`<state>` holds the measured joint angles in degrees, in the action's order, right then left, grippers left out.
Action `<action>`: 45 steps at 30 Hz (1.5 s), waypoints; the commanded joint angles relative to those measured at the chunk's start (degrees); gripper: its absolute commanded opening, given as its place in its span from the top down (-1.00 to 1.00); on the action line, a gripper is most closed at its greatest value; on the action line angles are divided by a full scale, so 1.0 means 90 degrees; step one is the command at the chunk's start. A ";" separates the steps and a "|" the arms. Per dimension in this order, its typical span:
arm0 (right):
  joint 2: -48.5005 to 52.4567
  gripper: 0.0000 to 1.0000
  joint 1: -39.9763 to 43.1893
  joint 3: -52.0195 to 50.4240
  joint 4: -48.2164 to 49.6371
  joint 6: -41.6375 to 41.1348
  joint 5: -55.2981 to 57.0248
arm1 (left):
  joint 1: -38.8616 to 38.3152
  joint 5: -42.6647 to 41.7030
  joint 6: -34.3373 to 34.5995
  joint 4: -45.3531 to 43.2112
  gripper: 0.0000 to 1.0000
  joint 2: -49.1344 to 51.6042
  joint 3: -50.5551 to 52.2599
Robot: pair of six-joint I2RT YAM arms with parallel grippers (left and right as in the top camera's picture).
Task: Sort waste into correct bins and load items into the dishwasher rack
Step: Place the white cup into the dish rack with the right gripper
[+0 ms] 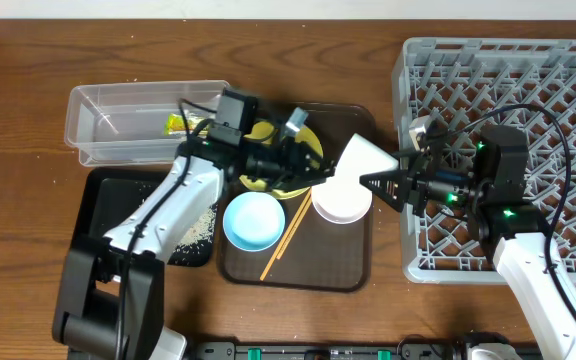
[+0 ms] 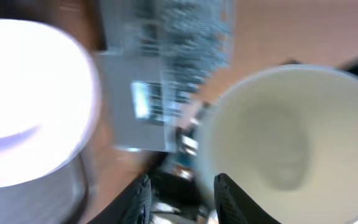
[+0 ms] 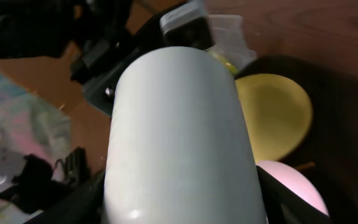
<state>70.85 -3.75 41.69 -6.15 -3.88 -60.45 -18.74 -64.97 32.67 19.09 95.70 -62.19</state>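
Fingers [image 2: 229, 198] of the left gripper [image 2: 185, 199], reaching in past the clear tub [image 1: 118, 120] and black tray [image 1: 118, 195], are standing parted above the yellow plate [image 3: 272, 118]. The wrist view is too blurred to be sure, but nothing seems to be sitting between them. The snack wrapper [image 1: 177, 123] is lying in the tub and the rice crumbs [image 1: 204, 222] are lying on the black tray, so the waste looks sorted.

On the brown serving tray [image 1: 338, 265] the light blue bowl [image 1: 253, 220], chopsticks [image 1: 286, 238] and white bowl [image 1: 343, 203] are waiting side by side.

Just above the white bowl, the right gripper [image 1: 380, 183] is clamping the white cup [image 3: 179, 137] around its body. It is holding the cup on its side, mouth facing the left arm. That looks like a carry towards the dishwasher rack [image 1: 528, 100], which is sitting right behind that arm and appears to have no dishes in it. The cup will probably need turning mouth-down to seat between the pegs.
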 commanded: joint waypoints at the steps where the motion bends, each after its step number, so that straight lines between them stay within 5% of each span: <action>1: -0.0172 0.48 0.0041 0.0010 -0.0012 -0.0250 0.0612 | 0.0199 0.1501 -0.1005 0.0544 0.23 -0.0049 -0.0063; 6: -0.0539 0.48 0.0046 0.0350 -0.0690 -0.0423 0.1620 | 0.0512 0.2453 -0.1644 0.1474 0.20 -0.0432 -0.0063; 20: -0.0746 0.51 0.0245 0.2771 -0.5243 -0.0418 0.6132 | 0.0748 0.5629 -0.1892 0.3189 0.20 -0.2429 -0.0063; 29: -0.0112 0.51 0.1821 0.3699 -0.6951 -0.0362 0.7072 | 0.0748 0.5705 -0.1889 0.3254 0.19 -0.2565 -0.0063; 45: 0.1712 0.40 0.3177 0.3750 -0.7441 -0.0255 0.7223 | 0.0748 0.5705 -0.1889 0.3254 0.19 -0.2565 -0.0063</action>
<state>84.38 24.08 74.67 -72.95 -6.94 4.86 -12.36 -14.55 16.43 48.18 72.86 -62.30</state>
